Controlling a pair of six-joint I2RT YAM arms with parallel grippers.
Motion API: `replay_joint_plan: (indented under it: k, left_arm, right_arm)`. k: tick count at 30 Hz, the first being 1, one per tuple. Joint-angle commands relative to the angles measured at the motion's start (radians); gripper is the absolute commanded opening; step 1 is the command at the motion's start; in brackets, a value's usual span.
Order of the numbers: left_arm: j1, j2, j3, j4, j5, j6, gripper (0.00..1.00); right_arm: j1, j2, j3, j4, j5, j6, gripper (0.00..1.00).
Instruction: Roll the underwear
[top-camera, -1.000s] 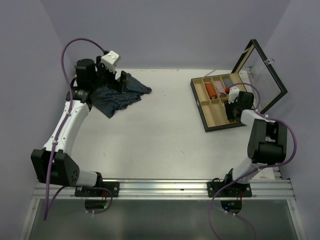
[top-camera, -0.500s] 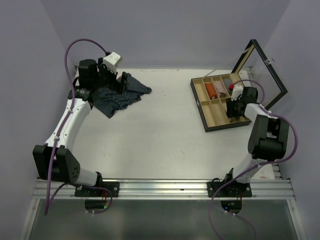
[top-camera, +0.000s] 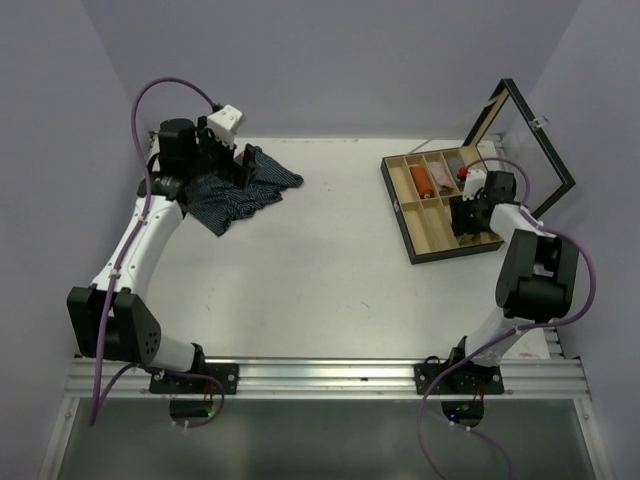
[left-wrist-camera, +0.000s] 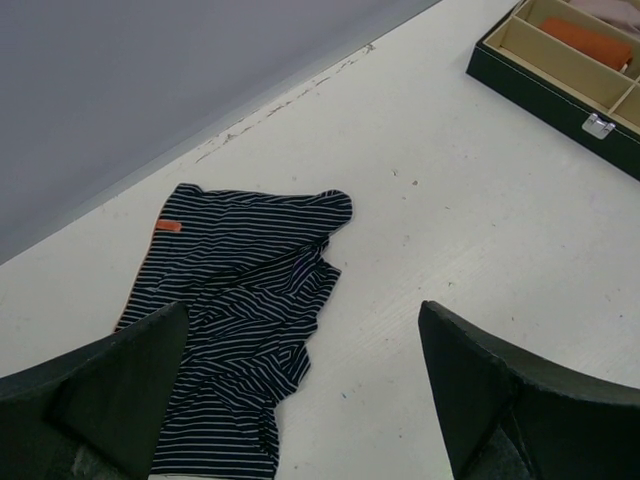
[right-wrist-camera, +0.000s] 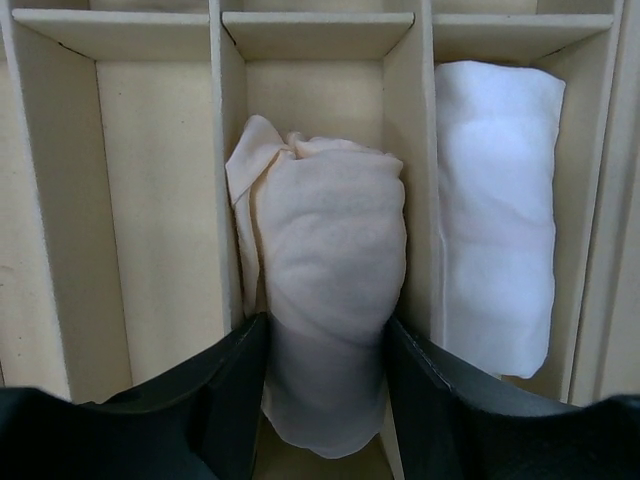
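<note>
The navy striped underwear lies crumpled and flat on the table at the back left. My left gripper hovers over it, open wide, and the cloth shows below and left of the gap. The beige underwear is rolled up and lies in a middle compartment of the wooden box. My right gripper reaches down into that compartment. Its fingers press both sides of the roll's near end.
A white rolled cloth fills the compartment to the right of the beige roll. An orange roll lies in the back row's second compartment from the left. The box's glass lid stands open against the right wall. The compartment left of the beige roll holds nothing.
The right wrist has shifted slightly towards the back over the box, staying low in it. The left arm has barely moved over the navy underwear.
</note>
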Motion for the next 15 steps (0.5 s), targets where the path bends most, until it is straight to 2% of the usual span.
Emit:
replay_joint_plan:
  k: [1,8,15]
  left_arm:
    - [0.001,0.001,0.026,0.006,0.002,0.007,1.0]
    - [0.003,0.049,0.075,-0.058,0.009,-0.022,1.0]
    - [0.026,0.116,0.108,-0.121,-0.06,-0.021,1.0]
  right_arm:
    - [-0.01,-0.046,0.057,-0.04,0.016,0.014,0.54]
    - [-0.008,-0.078,0.143,-0.089,-0.047,0.041,0.52]
    - [-0.001,-0.095,0.232,-0.152,-0.088,0.055,0.54]
